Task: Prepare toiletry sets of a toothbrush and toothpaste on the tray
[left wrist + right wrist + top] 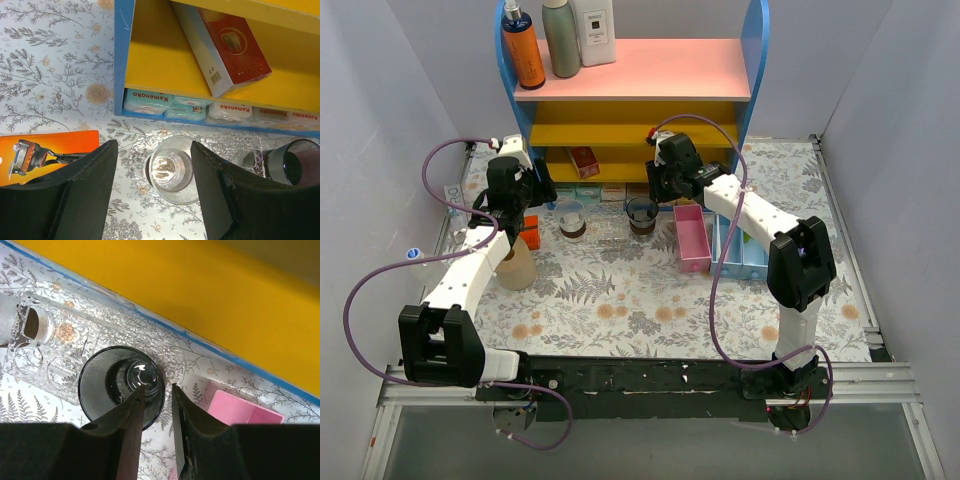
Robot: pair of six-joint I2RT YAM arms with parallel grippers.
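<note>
Right fingers (130, 440) stand narrow astride the rim of the dark cup (95, 385), seemingly not pinching yet; left fingers (85, 190) gape above the clear cup (170, 170).

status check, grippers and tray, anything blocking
Left gripper open over the clear cup. Right gripper open, fingers astride the rim of the dark cup. Tray holds both cups, nothing else seen. Shelf close behind.

Fern-print table (620, 310) under clear tray (605, 233), pink bin (692, 240), orange razor pack (47, 142), shelf unit (756, 60)
</note>
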